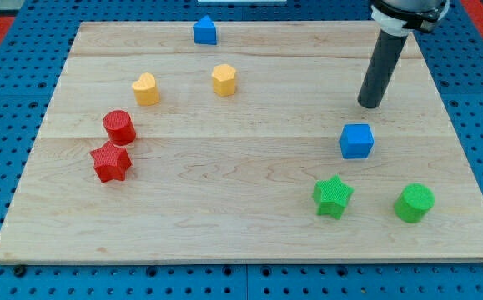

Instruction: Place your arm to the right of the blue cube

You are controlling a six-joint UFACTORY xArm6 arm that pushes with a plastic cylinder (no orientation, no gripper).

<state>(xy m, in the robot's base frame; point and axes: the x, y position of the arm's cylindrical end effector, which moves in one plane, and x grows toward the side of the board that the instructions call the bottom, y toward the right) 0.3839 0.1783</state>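
Note:
The blue cube (356, 141) sits on the wooden board (241, 225) right of centre. My dark rod comes down from the view's top right, and my tip (370, 105) rests on the board just above the cube and slightly to its right, a small gap apart from it.
A blue triangular block (205, 31) is at the top centre. A yellow heart (146, 89) and a yellow hexagon (223, 80) lie upper left. A red cylinder (119, 127) and a red star (111, 162) are at left. A green star (333, 197) and a green cylinder (414, 203) lie below the cube.

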